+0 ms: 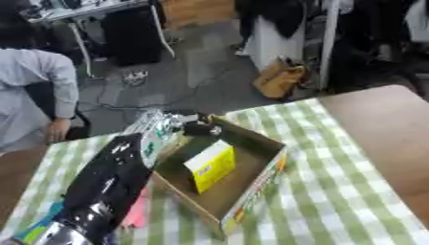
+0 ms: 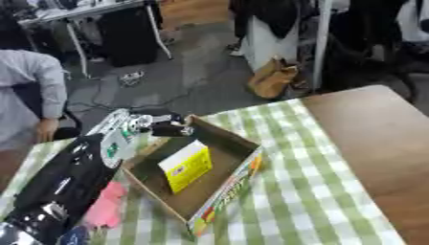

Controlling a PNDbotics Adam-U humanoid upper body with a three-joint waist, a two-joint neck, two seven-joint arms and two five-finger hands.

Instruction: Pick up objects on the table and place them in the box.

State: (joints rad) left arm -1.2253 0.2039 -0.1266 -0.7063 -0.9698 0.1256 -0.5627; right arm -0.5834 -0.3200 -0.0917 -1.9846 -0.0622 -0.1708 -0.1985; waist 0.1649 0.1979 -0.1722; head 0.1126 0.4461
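Box (image 1: 251,191), open cardboard, holds yellow carton (image 1: 211,165).

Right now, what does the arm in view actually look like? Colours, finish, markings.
Only the left arm shows, entering from the lower left. Its long shell is glossy black with bright reflections, and a silver joint section sits near the bottom edge. Toward the wrist it turns silver with small green markings, too blurred to read. The left hand is dark and reaches the far corner of the box. No cables visible on the arm. The right arm is out of view.
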